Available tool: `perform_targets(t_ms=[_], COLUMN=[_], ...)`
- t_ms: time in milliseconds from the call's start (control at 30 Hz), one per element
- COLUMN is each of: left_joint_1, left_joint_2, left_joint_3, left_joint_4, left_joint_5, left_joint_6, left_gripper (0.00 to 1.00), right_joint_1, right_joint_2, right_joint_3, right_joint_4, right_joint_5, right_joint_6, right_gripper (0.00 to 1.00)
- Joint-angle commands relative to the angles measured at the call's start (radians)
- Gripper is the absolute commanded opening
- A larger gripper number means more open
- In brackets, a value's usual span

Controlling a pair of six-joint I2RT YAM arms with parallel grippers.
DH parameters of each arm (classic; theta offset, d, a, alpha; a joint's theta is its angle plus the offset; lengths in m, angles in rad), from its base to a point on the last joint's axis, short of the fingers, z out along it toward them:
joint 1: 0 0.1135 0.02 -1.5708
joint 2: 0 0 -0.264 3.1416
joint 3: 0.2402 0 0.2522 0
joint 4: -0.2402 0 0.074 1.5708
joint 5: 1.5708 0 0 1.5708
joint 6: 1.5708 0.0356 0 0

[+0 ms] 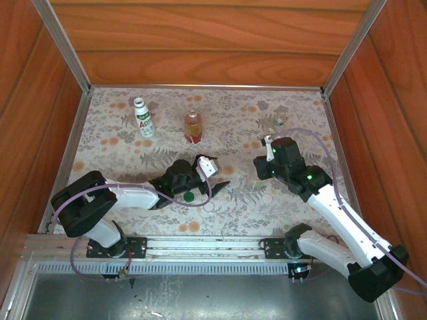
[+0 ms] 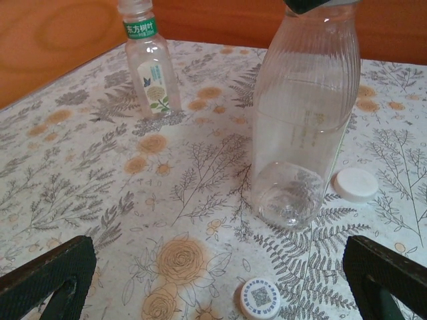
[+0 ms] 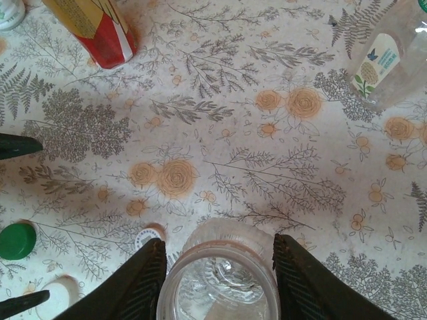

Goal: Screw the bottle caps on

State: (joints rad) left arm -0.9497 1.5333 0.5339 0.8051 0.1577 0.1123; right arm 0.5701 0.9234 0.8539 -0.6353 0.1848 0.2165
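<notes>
Floral-print tablecloth (image 1: 120,160) covers the work surface, wood panel walls (image 1: 200,40) on three sides. Right gripper (image 3: 219,243) sits right of centre over the clear ribbed plastic bottle (image 2: 303,120). The wrist view looks straight down the open mouth, no cap on it, one black finger (image 3: 150,280) against each side of the neck, so it reads as clamped on the bottle. Bottle is upright on the cloth. Left gripper (image 2: 217,273) is low at centre-left, released, jaws spread wide, nothing between the pads in its own view. Back row, all upright: white plastic bottle with green-red label (image 1: 143,119) at left, amber plastic bottle with red label (image 1: 193,127) mid, small clear plastic bottle with greenish label (image 1: 280,121) at right, well apart from each other. Can't tell from here whether those three are capped. Caps, all loose on the cloth: dark green round plastic cap (image 1: 189,196) just beside the left gripper, lying between its two fingertips in the right wrist view. Plain white round cap (image 2: 355,185) just beside the ribbed bottle's base, not touching. White cap with a printed square code on top (image 2: 260,298) nearer the left gripper, close to the same bottle.
</notes>
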Motion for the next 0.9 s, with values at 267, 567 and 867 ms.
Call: perform_targets(t_ms=[267,567,867], left_joint_1=[0.019,0.098,0.128], left_joint_2=[-0.003,-0.11,-0.23], left_joint_3=[-0.052,-0.164,-0.3], left_joint_4=[0.144,0.158,0.16], left_joint_5=[0.035,0.065,0.027], left_joint_6=[-0.057,-0.091,-0.113], left_gripper=[1.0,1.0,1.0], right_joint_1=[0.032,0.106,0.2], right_joint_2=[0.042,0.227,0.429], right_joint_3=[0.098,0.271,0.356], right_joint_4=[-0.017,0.038,0.175], right_joint_5=[0.005,-0.034,-0.058], right_joint_6=[-0.037,-0.07,-0.059], right_gripper=[0.35,0.36,0.37])
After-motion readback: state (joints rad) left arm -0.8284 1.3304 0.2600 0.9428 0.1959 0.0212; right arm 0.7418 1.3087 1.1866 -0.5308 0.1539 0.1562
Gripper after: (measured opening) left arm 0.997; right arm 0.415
